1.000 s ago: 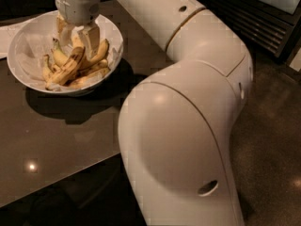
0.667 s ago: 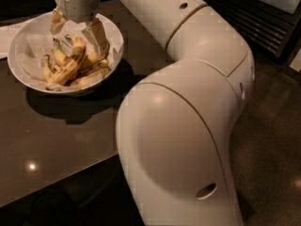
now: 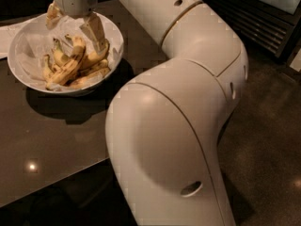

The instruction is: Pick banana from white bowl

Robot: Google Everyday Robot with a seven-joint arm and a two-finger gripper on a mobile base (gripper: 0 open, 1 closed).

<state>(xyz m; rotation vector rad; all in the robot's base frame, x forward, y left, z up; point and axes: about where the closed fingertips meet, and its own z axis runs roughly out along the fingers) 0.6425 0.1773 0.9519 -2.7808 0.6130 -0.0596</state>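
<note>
Gripper (image 3: 74, 25), fingers (image 3: 96, 32) spread wide and empty, low over banana (image 3: 66, 70) in white bowl (image 3: 21, 62).

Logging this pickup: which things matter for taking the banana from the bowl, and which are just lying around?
Job: long speckled banana, white bowl, gripper open above the bowl.
Lying about: other bananas, white paper beside the bowl, dark table.

No readable text, end effector (image 3: 75, 34) above white bowl (image 3: 21, 46)
</note>
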